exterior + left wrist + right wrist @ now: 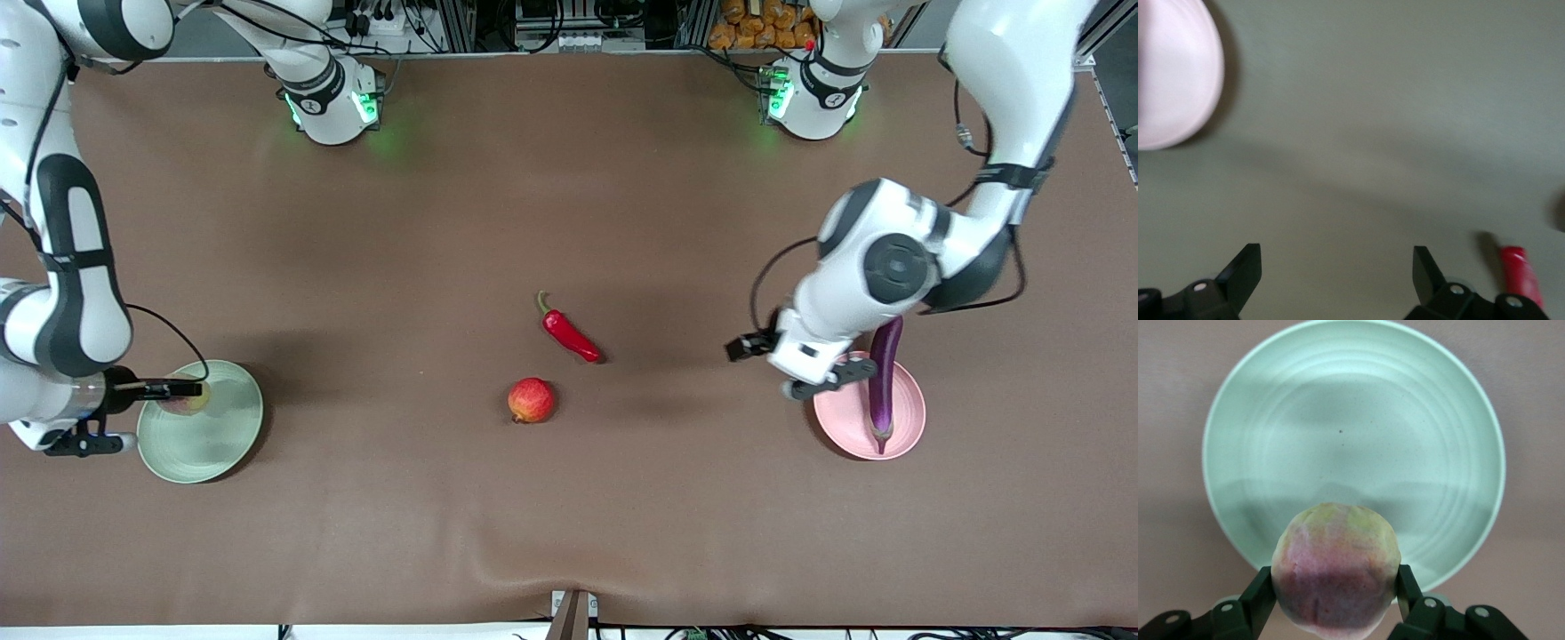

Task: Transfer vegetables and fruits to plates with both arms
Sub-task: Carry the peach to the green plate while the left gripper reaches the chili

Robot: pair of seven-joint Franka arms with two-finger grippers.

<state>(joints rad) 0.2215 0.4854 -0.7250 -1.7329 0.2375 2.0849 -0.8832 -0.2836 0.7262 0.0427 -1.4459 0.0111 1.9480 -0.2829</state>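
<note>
The right gripper (pixel 1331 603) has its jaws clamped on the pink-green fuzzy fruit (pixel 1335 570), over the pale green plate (pixel 1458 420), so release needs only a short descent. The left gripper (pixel 1337 280) hangs with jaws wide and empty over bare bench (pixel 569 498) just beside the pale pink plate (pixel 907 418), where the eggplant (pixel 883 378) lies. The chili pepper (pixel 569 333) and red-orange fruit (pixel 531 399) rest mid-bench; the left arm looks nearer, the chili's long axis slanting.
</note>
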